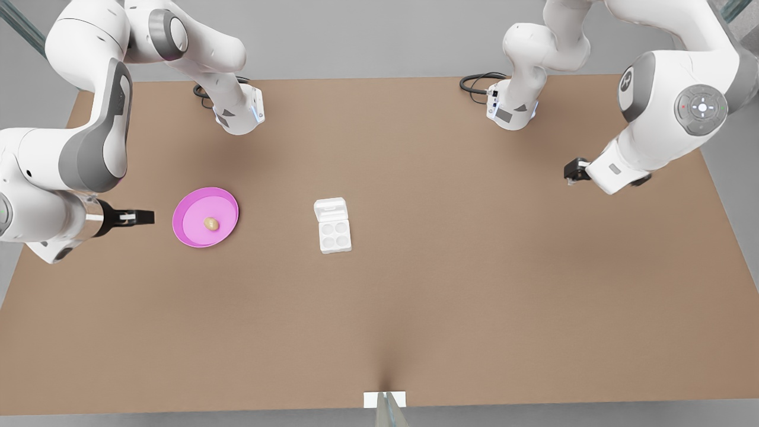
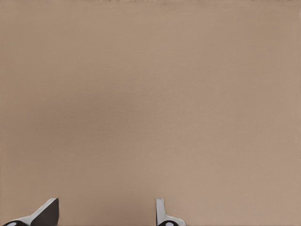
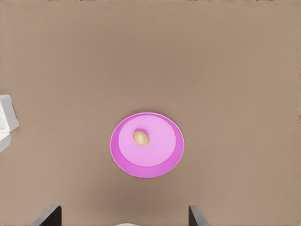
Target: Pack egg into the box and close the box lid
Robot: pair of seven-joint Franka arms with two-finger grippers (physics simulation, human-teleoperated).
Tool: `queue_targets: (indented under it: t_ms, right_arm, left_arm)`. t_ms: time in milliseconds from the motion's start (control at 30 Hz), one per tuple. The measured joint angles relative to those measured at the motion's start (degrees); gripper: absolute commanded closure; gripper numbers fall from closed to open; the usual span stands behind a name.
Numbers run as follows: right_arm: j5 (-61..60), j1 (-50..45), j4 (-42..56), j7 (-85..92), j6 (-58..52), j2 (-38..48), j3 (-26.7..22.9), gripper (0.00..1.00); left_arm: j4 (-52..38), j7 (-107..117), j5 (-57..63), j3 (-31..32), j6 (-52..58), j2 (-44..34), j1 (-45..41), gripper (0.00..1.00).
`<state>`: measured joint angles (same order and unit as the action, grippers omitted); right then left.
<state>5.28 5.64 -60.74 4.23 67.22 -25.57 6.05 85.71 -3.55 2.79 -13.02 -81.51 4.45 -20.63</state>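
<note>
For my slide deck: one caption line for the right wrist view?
Open right hand above the table, egg on pink plate ahead, box corner alongside.

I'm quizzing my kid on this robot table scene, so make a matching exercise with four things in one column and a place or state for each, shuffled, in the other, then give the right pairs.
Column one:
1. egg
2. box lid
3. pink plate
4. right gripper

Column two:
A. open, standing up behind the egg cups
B. hangs beside the plate, fingers spread
C. lies on the plate
D. sits toward the front view's left of the box

Pairs: 1-C, 2-A, 3-D, 4-B
</note>
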Motion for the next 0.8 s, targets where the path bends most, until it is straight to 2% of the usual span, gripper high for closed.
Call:
queue_targets:
  t_ms: [100,200,300,367,500,667,800]
  right_arm:
    - [0.18,-0.02,-0.5,0.12,0.66,-0.01,-0.07,0.0]
    - [0.29,-2.31,-5.75,-0.06,1.31,-1.18,-0.06,0.0]
    - [-0.81,-1.37,-23.0,-0.41,7.95,-0.01,-0.01,0.0]
    - [-1.5,-0.39,-36.98,-0.66,15.56,6.08,-0.02,0.0]
    - [-1.78,1.1,-55.15,-1.26,33.34,13.48,-0.05,0.0]
    - [-1.31,2.61,-58.24,-0.27,55.34,9.63,0.01,0.0]
    - [-1.19,2.66,-60.57,1.05,67.22,9.17,0.06,0.0]
  left_arm:
    - [0.01,0.36,0.14,0.01,-1.65,0.27,-1.11,0.0]
    - [0.01,0.66,0.2,-0.01,-2.66,0.75,-0.22,0.0]
    - [0.01,0.91,0.23,0.01,-3.3,2.49,0.86,0.0]
    - [0.01,1.06,0.24,0.03,-3.58,2.73,0.78,0.0]
    - [0.01,1.3,0.19,0.02,-3.92,2.82,0.4,0.0]
    - [0.01,1.52,0.17,0.03,-4.08,2.82,0.54,0.0]
    - [0.01,1.66,0.16,0.04,-4.14,2.85,0.56,0.0]
